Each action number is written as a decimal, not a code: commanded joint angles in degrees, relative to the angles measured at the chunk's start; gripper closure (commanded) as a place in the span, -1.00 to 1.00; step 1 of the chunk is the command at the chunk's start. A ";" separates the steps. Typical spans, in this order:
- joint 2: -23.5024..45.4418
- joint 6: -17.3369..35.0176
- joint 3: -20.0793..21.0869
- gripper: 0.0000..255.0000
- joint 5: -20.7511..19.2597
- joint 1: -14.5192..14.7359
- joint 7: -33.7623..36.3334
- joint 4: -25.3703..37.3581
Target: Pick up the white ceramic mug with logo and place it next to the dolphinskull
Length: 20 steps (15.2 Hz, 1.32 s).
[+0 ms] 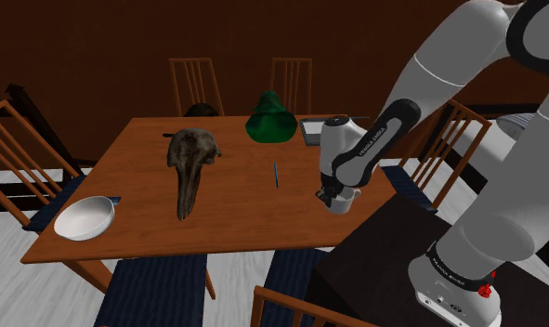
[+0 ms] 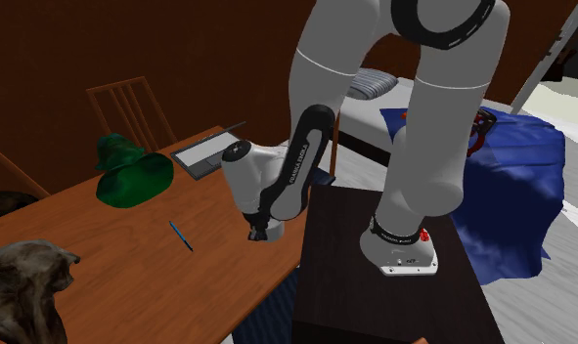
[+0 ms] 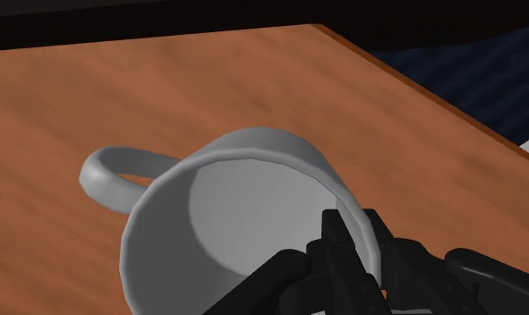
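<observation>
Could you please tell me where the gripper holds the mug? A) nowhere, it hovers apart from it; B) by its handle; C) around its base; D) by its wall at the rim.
D: in the wrist view the gripper clasps the mug by its rim wall, one finger inside and one outside, while the handle sticks out free.

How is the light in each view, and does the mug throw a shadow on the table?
Shoulder view: dim, the white bowl brightest on the table. Second exterior view: the arm brightly lit, the wood duller. Wrist view: the grey mug is shaded inside, and no clear shadow of it lies on the table.
</observation>
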 commanded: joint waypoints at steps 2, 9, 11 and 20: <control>-3.08 -2.67 0.52 1.00 1.84 -0.12 -1.44 -0.35; -9.83 -9.24 0.88 1.00 5.14 0.23 -4.05 -0.35; -11.64 -11.16 0.86 1.00 5.84 0.38 -4.62 -0.19; -18.98 -19.87 0.52 1.00 7.94 1.03 -6.48 1.29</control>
